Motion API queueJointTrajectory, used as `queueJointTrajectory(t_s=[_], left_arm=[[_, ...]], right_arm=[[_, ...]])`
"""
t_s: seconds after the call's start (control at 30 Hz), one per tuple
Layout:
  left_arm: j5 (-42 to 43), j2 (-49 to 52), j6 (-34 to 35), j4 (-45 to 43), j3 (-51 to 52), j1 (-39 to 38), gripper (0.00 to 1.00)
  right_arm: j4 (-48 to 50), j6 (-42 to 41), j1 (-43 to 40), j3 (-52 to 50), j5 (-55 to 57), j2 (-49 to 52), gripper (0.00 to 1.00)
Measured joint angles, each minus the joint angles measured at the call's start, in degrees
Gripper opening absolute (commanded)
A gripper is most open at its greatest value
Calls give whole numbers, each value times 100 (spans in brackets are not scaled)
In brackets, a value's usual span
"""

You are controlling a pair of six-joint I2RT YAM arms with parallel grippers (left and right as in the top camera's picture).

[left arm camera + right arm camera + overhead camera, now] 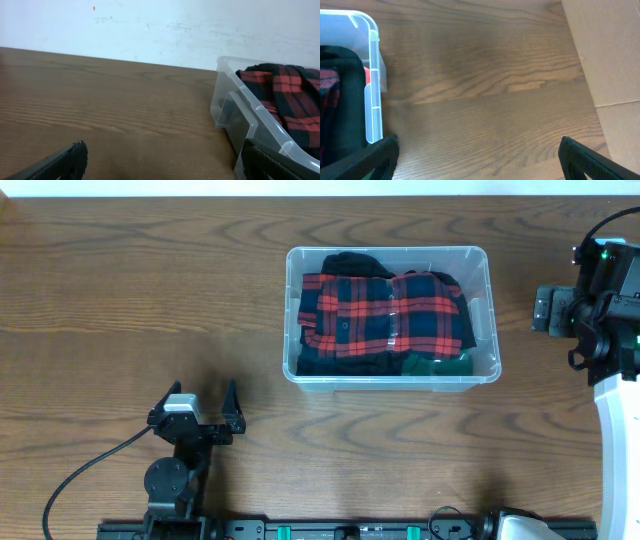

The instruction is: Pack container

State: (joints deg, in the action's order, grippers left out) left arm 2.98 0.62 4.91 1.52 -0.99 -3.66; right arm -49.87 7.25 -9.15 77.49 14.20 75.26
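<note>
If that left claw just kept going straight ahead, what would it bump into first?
Probably nothing soon. The left gripper, open, points across the table toward the white wall. The container sits off to its right, seemingly outside that line, though depth is unclear.

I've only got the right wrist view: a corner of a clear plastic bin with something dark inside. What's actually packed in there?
Observer: From overhead, the large clear plastic rectangular container holds a folded red-and-navy plaid shirt on top of black clothing.
Operator: Anything else in it?
Observer: A bit of dark green fabric shows under the plaid at the near edge, toward the right arm.
Operator: And the left gripper?
Observer: The left gripper is open and empty over the brown wooden table, well clear of the container.
</note>
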Motion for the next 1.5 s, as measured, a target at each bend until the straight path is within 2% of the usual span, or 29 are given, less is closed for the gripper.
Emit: queueJointTrajectory(t_s=[1.07, 1.23, 1.5], left_arm=[[0, 0, 0, 0, 0, 0, 98], [0, 0, 0, 2, 0, 0, 98], [-2, 2, 0, 2, -2, 0, 98]], right_arm=[[-33, 2, 0, -20, -2, -66, 99], [11, -35, 0, -328, -280, -763, 99], [402, -46, 7, -1429, -1419, -2736, 99]])
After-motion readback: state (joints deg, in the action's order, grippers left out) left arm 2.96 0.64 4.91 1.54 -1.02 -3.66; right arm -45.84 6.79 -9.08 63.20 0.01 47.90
